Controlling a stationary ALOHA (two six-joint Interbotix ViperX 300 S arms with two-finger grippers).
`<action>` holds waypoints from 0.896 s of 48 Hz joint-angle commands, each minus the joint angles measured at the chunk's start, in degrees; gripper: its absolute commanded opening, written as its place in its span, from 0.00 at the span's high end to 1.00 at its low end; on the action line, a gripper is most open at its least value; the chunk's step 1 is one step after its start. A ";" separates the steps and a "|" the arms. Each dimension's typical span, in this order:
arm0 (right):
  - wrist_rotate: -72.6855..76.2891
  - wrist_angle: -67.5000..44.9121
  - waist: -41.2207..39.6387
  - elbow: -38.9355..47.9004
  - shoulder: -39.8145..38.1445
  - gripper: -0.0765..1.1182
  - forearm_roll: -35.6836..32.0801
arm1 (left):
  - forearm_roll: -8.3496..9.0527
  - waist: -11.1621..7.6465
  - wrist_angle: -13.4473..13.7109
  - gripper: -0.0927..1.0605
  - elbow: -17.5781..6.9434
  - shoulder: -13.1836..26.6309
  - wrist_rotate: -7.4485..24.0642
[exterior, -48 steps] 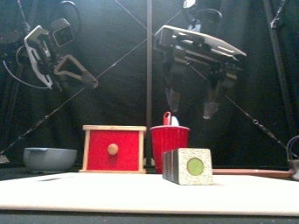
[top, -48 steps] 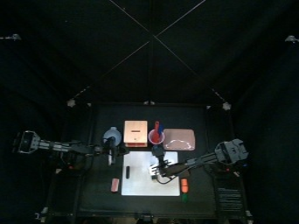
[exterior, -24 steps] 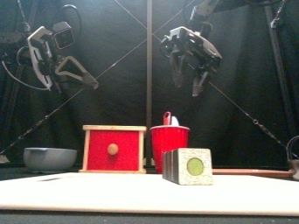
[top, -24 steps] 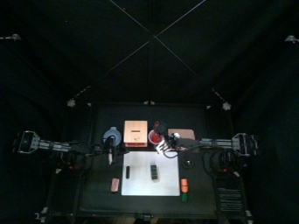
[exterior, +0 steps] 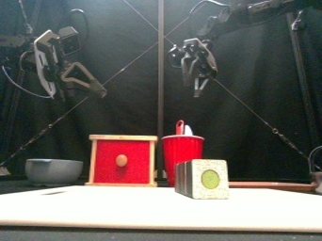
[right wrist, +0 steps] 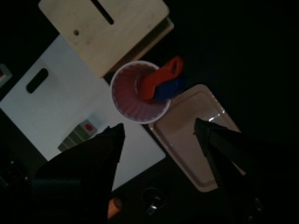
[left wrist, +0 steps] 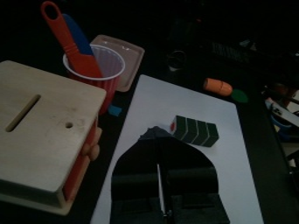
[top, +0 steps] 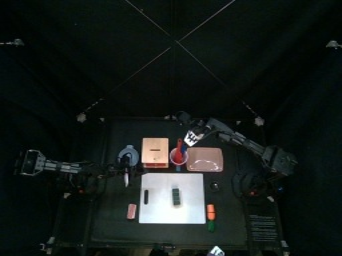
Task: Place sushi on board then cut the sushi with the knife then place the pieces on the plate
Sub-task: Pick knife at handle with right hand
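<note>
- Sushi [top: 175, 197] lies on the board [top: 152, 192], around its middle, whole and in one block. From the front its end face shows a green circle on a pale ground.
- Nothing touches the sushi, and both grippers are well clear of it.
- Right gripper [exterior: 195, 75] hangs high above the table, near the back, with its arm reaching in past the middle. Its jaws are spread wide and hold nothing.
- The right wrist view looks down between those jaws at the cup [right wrist: 142, 93].
- The cup is red and stands behind the board, between the box [top: 158, 151] and the tray [top: 206, 160].
- Two knives [left wrist: 66, 26] stand in the cup, one red and one blue, handles up. No gripper has taken either of them.
- The tray is pink and sits just right of the cup, flat on the table at the back right of the board. It looks bare.
- The box is pale wood with a red drawer front facing forward, and it sits just left of the cup.
- Left gripper [exterior: 73, 87] is held up on the left side, off the board. Its jaws are shut and grip nothing. Its wrist view looks across the board to the sushi.
- Bowl [exterior: 53, 169] is blue-grey and rests on the table left of the box.
- An orange toy [top: 132, 209] lies on the table just left of the board.
- An orange and green toy [top: 211, 212] lies just to the right of the board.
</note>
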 commanded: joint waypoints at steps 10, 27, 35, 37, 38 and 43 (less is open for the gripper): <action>-7.82 13.27 -6.94 -21.71 13.97 0.14 10.90 | -0.09 1.14 -0.35 0.95 -1.23 -0.09 0.09; -8.17 16.17 -8.09 -28.74 23.38 0.14 13.36 | -0.18 1.14 -0.26 0.95 -0.09 -0.09 0.00; -7.56 16.70 -7.12 -27.77 23.82 0.14 11.51 | -0.09 1.32 -0.35 0.95 0.35 -0.09 0.09; -7.56 16.79 -6.86 -27.42 23.82 0.14 11.25 | -0.09 1.41 -0.35 0.95 0.53 -0.09 0.09; -7.56 16.79 -6.68 -27.16 23.82 0.14 11.07 | -0.18 1.41 -0.26 0.95 0.70 -0.09 0.09; -7.38 16.79 -6.06 -25.14 23.64 0.14 9.93 | -0.09 1.41 -0.35 0.95 0.97 -0.09 0.00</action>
